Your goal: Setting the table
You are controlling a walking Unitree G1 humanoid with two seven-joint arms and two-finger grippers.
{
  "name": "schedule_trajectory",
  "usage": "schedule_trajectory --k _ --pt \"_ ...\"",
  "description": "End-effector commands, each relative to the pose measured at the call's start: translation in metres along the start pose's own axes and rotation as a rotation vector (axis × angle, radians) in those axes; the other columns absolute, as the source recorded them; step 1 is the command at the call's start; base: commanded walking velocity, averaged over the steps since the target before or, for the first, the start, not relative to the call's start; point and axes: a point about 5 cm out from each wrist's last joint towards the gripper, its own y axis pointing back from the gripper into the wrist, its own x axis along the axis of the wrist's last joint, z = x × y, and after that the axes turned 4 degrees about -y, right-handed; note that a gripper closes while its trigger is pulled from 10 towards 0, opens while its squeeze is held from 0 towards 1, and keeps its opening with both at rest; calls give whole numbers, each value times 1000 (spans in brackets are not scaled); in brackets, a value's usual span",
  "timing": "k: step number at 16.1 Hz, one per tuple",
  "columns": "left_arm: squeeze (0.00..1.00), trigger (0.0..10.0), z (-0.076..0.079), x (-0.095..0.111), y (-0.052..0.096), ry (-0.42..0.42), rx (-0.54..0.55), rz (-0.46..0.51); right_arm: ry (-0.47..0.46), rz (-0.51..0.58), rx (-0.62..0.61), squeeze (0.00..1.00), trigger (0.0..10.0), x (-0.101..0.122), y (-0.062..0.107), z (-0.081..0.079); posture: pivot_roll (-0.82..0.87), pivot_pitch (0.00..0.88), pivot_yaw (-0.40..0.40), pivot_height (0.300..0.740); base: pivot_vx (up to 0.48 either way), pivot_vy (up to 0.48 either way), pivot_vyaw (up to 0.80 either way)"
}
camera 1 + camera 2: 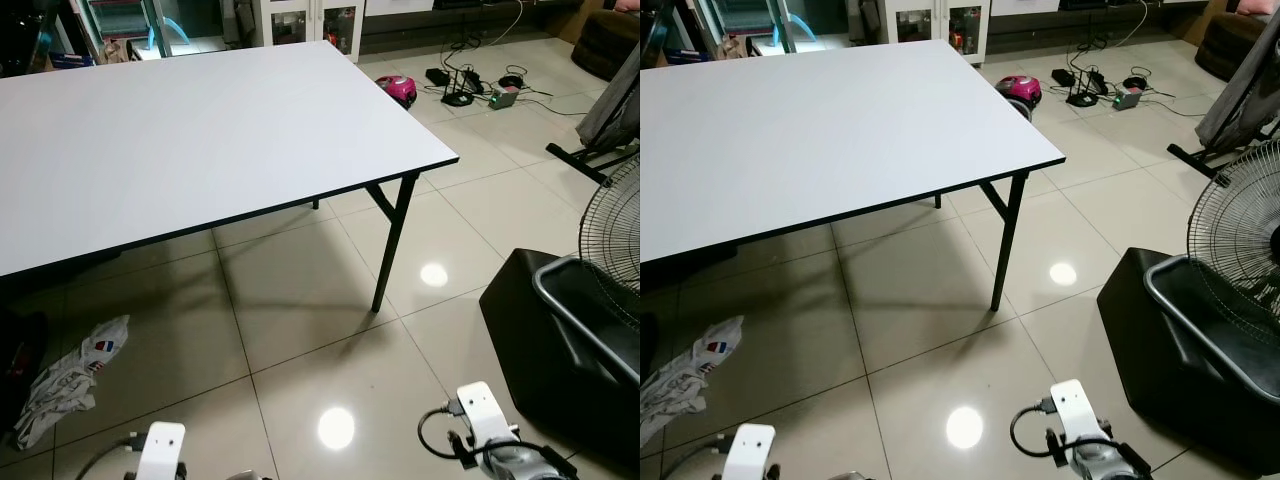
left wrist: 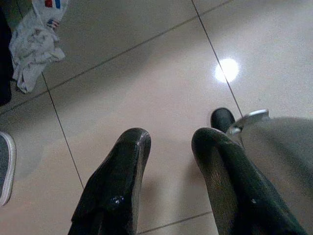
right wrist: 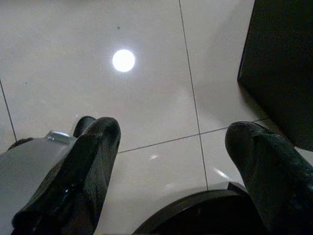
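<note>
Two grippers, left [image 2: 168, 147] and right [image 3: 171, 142], jaws spread | white table [image 1: 200, 140] bare | black bin [image 1: 560, 350] contents unclear

Table [image 1: 200, 140] top matt, smooth; floor tiles [image 1: 320, 330] glossy; rag [image 1: 65, 380] crumpled cloth.

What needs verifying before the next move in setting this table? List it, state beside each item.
1. Table top free for placing things: ok, its white surface shows bare.
2. Tableware within sight to fetch: not ok, none can be made out on the table or the floor.
3. Left end effector free: ok, fingers apart, nothing between them, pointing at the floor.
4. Right end effector free: ok, fingers wide apart, holding nothing.
5. Path to the table: ok ahead on the tiles; crumpled cloth lies to the left, black bin and fan to the right.
</note>
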Motion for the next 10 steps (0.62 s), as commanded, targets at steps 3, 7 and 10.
schedule_trajectory --k 3,7,10 --pt "0 10000 4 -6 2 -9 -6 -16 -14 -5 -7 0 10000 -3 1 3 -105 46 -20 740 0 0 0" --pt "0 10000 4 1 0 -33 -17 13 -27 -4 -12 0 10000 -3 1 2 -113 50 -9 740 0 0 0" --pt "0 10000 3 4 0 -38 -19 24 -44 -11 -9 0 10000 -4 1 2 -113 52 -6 740 0 0 0"
